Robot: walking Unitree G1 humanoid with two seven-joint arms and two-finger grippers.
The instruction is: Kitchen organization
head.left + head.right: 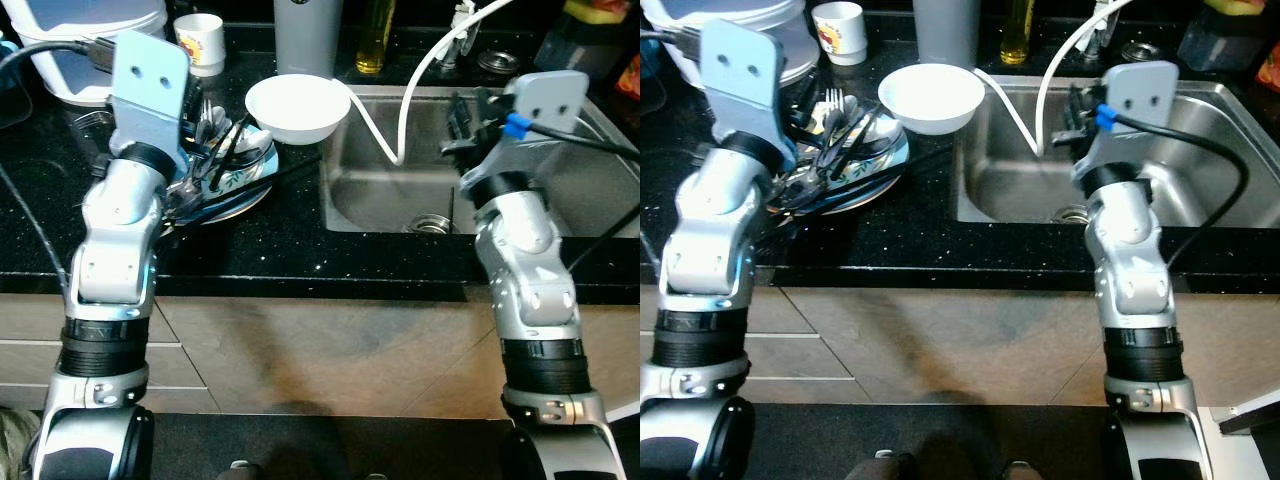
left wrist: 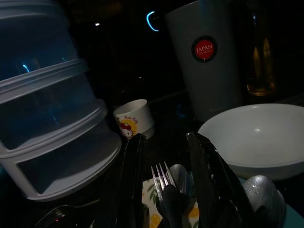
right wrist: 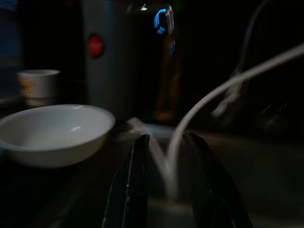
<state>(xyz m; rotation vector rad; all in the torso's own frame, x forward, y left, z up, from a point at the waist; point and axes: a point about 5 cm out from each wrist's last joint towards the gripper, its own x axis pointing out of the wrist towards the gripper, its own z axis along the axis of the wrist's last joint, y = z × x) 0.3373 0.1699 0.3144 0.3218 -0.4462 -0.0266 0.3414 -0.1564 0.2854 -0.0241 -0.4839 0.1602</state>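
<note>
Both eye views are evenly lit from above and fairly sharp, with glare on the silver arms and the sink point(image 1: 560, 200) steel. The black tabletop point(image 1: 300, 250) shows small sparkles. Both wrist views are very dark. The right wrist view is soft and blurred; a red label marks the tumbler point(image 2: 209, 57).

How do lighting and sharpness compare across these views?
Eye views: evenly lit, fairly sharp; the black counter sparkles. Left wrist view: dark, yet the fork and bowl read clearly. Right wrist view: darkest, soft; the white hose blurs.
</note>
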